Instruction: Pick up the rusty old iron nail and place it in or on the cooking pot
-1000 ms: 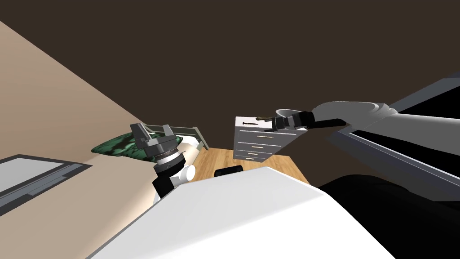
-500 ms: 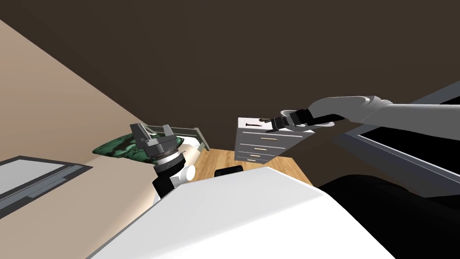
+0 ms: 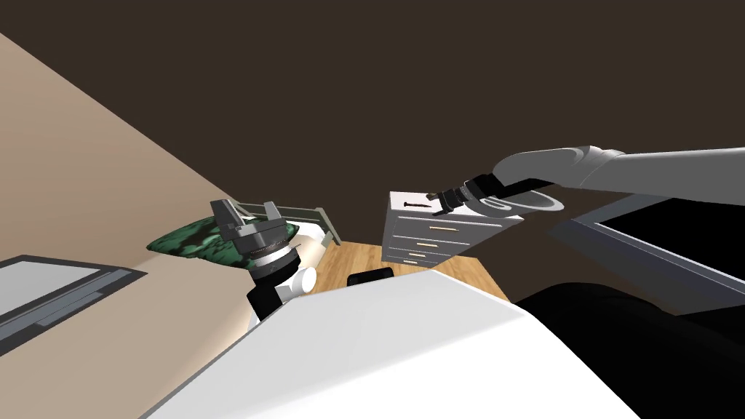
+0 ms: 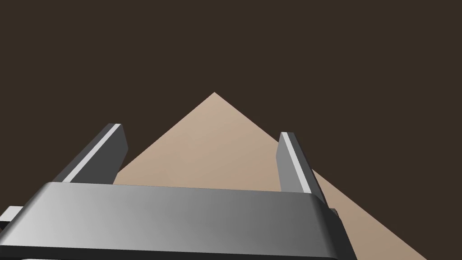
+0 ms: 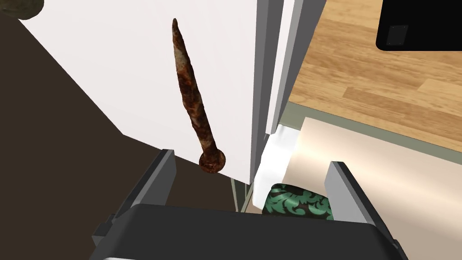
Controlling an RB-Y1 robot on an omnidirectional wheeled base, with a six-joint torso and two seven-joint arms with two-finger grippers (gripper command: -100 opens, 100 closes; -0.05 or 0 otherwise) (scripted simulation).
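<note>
Nail (image 5: 191, 97) is lying on the white dresser top (image 5: 90, 67), head toward the right gripper (image 5: 251, 159), whose fingers are standing wide apart (not touching it); left gripper (image 4: 200, 130) is hovering open near the green pillow (image 3: 193, 240).

Nail (image 5: 197, 113): laid on chest of drawers (image 3: 425, 236), head at its edge. Pillow (image 3: 190, 238): set on bed (image 3: 324, 218), left of chest.

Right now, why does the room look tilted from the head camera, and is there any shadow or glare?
Head view: the slant is the camera's roll and wide lens; the dresser is not tipping. Right wrist view: the rusty nail lies on the dresser's white top, no shadow or glare. Left wrist view: the left gripper has a bright strip along each dark blade.
</note>
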